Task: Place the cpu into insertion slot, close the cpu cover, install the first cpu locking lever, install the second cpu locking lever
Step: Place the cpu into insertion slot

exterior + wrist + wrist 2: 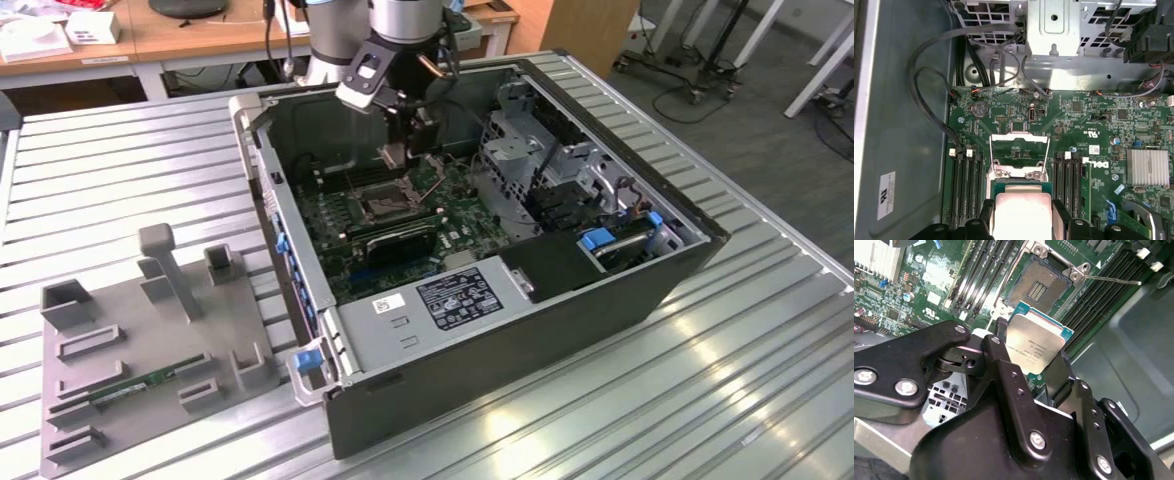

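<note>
My gripper (1030,365) is clamped on the cpu (1036,342) by two opposite edges. In the exterior view, upper centre of frame, the insertion slot (380,205) lies just below the chip, not touching (cpu cover (1019,150) stands raised, socket bare). Not yet seated.

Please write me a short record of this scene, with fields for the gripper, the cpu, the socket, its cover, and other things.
gripper: shut on the cpu, over the motherboard inside the open computer case
cpu: held by two opposite edges, near the insertion slot, not in it
insertion slot: empty, contacts exposed
cpu cover: raised open
locking lever: thin rod, standing clear of the socket
outside the case: memory stick on a grey holder
</note>
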`<state>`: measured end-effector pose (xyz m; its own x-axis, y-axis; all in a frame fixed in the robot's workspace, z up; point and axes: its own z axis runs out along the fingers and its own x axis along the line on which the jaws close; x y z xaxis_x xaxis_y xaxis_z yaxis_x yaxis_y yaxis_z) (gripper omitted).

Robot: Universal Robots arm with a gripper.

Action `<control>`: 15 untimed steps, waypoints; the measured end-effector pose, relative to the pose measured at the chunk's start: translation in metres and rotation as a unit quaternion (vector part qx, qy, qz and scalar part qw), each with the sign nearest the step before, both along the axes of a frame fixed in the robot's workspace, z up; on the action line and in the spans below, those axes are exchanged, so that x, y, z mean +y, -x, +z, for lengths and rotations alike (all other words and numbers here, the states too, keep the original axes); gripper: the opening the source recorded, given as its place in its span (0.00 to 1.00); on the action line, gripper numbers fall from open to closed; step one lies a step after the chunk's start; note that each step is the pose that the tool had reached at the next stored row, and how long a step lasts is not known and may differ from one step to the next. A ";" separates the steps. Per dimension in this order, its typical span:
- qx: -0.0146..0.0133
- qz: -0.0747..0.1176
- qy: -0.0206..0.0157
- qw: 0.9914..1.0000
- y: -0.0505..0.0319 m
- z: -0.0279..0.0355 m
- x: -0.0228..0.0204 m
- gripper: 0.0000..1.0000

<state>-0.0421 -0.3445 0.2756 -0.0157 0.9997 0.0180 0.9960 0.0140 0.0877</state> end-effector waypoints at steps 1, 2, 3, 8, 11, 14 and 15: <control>0.000 0.000 0.000 1.000 0.0001 -0.0019 0.0000 0.54; 0.000 0.000 0.000 1.000 0.0001 -0.0037 0.0000 0.54; 0.001 0.000 0.000 1.000 0.0002 -0.0055 0.0000 0.54; 0.002 0.000 0.000 1.000 0.0012 -0.0146 0.0000 0.54; 0.004 -0.001 0.000 1.000 0.0021 -0.0200 0.0000 0.54; 0.006 -0.001 0.000 1.000 0.0030 -0.0253 0.0000 0.54; 0.006 -0.001 0.000 1.000 0.0033 -0.0269 0.0000 0.54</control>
<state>-0.0454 -0.3445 0.2487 -0.0135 0.9998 0.0173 0.9971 0.0121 0.0749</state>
